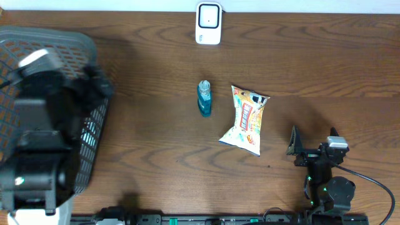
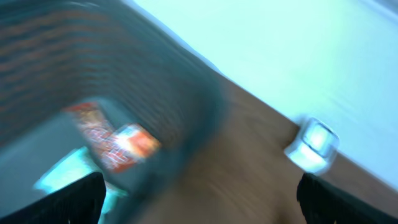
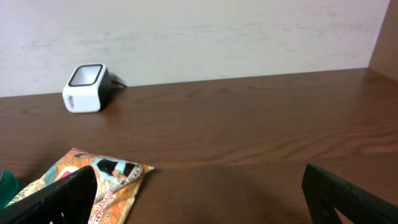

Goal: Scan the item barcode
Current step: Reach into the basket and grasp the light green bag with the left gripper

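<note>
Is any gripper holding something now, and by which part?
Nothing is held. The left gripper is open over the basket; the right gripper is open near the snack bag, not touching it.

A mock shop checkout — barcode scanner, shopping basket, snack bag on wood.

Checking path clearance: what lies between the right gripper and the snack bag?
Nothing: bare table between right gripper and snack bag, per the overhead view.

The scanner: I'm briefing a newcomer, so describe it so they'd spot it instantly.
Start at the far edge of the wooden table, near its middle. The scanner sits there, beyond the blue bottle and snack bag. It is the only white boxy device.
</note>
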`<state>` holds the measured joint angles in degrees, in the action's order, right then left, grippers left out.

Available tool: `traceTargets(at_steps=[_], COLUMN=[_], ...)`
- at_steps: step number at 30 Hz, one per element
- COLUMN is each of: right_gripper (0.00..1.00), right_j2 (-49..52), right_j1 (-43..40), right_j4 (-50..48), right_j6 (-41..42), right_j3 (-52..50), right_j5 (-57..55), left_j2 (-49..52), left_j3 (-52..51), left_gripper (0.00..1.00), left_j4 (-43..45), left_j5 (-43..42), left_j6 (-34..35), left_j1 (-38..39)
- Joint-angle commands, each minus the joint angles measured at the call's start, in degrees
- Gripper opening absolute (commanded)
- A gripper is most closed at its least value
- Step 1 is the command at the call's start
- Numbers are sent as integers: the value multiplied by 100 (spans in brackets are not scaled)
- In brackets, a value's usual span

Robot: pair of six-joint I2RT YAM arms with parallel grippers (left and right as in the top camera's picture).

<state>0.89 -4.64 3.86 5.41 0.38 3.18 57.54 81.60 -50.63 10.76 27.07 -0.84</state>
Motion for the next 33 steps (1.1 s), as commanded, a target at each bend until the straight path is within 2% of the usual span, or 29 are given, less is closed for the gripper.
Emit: traceTargets(at_steps=[1,6,12,17,21,33], right_gripper=[99,99,99,99,99,99], right_j2=[-22,-22,-22,-22,-22,-22], right_j1=[-15,-15,-15,-15,-15,-15], right_j4=[22,22,22,22,22,22], right_j6=[-35,-35,-35,-35,-35,-35], right_j3=[-7,-7,-7,-7,-7,-7], right_j5=[-4,-7,-7,-7,-7,-7], left_j2=[127,772,1655,2234,2533,2660], left_j3=[76,66,-125,-603,-1220,-2658], left_gripper=[98,98,98,98,98,98], left_j4=[-339,-774,-1023,-820,-212,1174], left_j5=[-389,-1421,-1812,-1853,-2245,-2391], left_j6=[455,627,647,566,409,428], left_j1=[-1204,-2752,-3711,-3891,-3899,-3899])
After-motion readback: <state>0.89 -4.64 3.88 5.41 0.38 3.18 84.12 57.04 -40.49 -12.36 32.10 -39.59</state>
